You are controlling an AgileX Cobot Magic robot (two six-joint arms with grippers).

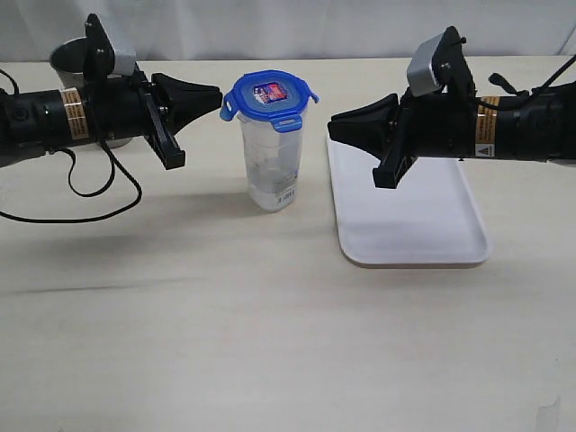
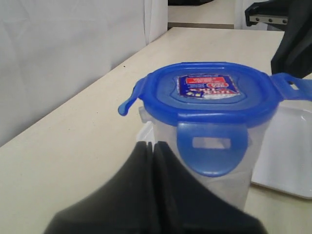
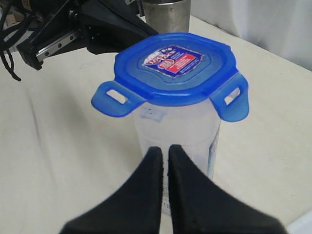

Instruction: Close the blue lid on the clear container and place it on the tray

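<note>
The clear container [image 1: 271, 162] stands upright on the table between both arms. The blue lid [image 1: 269, 97] sits on top of it with its snap tabs sticking outward. My left gripper [image 1: 216, 96] is shut and empty, its tip just left of the lid's edge. In the left wrist view the left gripper [image 2: 154, 145] points at the container [image 2: 243, 161] below the lid [image 2: 209, 92]. My right gripper [image 1: 333, 126] is shut and empty, a short gap right of the container, above the white tray [image 1: 432, 225]. The right wrist view shows the right gripper [image 3: 165, 150] before the container [image 3: 175, 131] and lid [image 3: 175, 66].
A steel cup [image 1: 70, 61] stands at the back left behind the left arm, seen too as the cup [image 3: 165, 14] in the right wrist view. A black cable [image 1: 90, 193] loops under the left arm.
</note>
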